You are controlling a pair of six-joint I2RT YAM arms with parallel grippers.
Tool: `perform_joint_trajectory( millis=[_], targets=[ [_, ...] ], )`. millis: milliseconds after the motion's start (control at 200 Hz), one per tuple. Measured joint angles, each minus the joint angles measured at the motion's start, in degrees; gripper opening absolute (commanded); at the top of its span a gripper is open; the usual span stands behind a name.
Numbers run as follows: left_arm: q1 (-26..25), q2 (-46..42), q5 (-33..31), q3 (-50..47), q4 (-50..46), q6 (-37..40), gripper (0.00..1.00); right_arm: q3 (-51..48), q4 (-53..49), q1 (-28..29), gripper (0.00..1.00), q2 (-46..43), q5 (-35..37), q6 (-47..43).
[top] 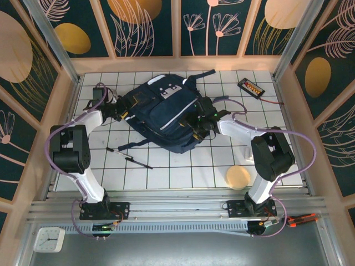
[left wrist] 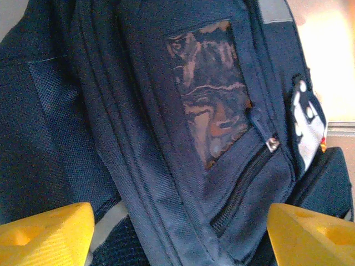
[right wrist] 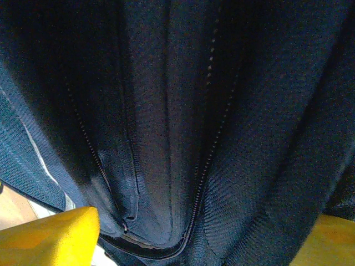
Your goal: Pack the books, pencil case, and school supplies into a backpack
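Observation:
The navy backpack (top: 163, 119) lies flat across the middle of the tiled table. At its left side my left gripper (top: 123, 112) stands open. In the left wrist view its yellow fingers (left wrist: 44, 235) stand wide apart, and the backpack's (left wrist: 166, 138) zip pocket fabric lies between them. My right gripper (top: 201, 123) is at the bag's right edge, also open. Dark backpack (right wrist: 177, 111) folds and a zip run between its fingers (right wrist: 50, 238). A thin black pen (top: 128, 158) lies on the tiles in front of the bag. The books and the pencil case are out of view.
A round tan disc (top: 238, 177) lies on the tiles at the front right. A black device with orange buttons (top: 250, 86) sits at the back right, its cable trailing right. Wooden walls enclose the table (top: 183, 177) on three sides.

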Motion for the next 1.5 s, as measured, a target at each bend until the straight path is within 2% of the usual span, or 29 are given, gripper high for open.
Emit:
perform_joint_trajectory(
  millis=[255, 435, 530, 580, 811, 1031, 1171, 1426, 1501],
  targets=[
    [0.00, 6.82, 0.11, 2.86, 1.03, -1.03, 0.75, 0.28, 0.11, -0.24, 0.78, 0.70, -0.26, 0.00],
    [0.00, 10.34, 0.11, 6.32, 2.16, -2.38, 0.66, 0.31, 0.44, -0.31, 0.76, 1.01, -0.35, 0.02],
    [0.00, 11.67, 0.13, 7.93, 2.95, -2.89, 0.52, 0.31, 0.48, -0.31, 0.75, 1.01, -0.35, 0.02],
    [0.00, 12.24, 0.20, 8.41, 3.52, -3.54, 0.39, 0.31, 0.48, -0.31, 0.74, 1.03, -0.35, 0.00],
    [0.02, 14.51, 2.29, 8.66, 5.99, -5.75, 0.00, 0.31, 0.48, -0.50, 0.69, 1.46, -0.42, -0.24],
    [0.11, 14.40, 4.98, 7.58, 9.29, -8.33, 0.00, 0.55, 0.42, -4.83, 0.61, 1.51, -1.20, -2.25],
    [-0.07, 10.95, 5.22, 3.98, 12.35, -12.09, 0.00, 3.13, -0.13, -9.18, 0.56, 2.12, -1.05, -5.29],
    [-1.64, 0.92, 3.15, -8.92, 23.23, -22.69, 0.00, 10.80, -0.07, -17.16, 0.54, 7.26, -0.55, -11.50],
    [-2.62, -0.72, 1.70, -13.18, 27.17, -26.69, 0.00, 12.22, -0.15, -18.53, 0.56, 8.28, -0.57, -12.90]
  ],
)
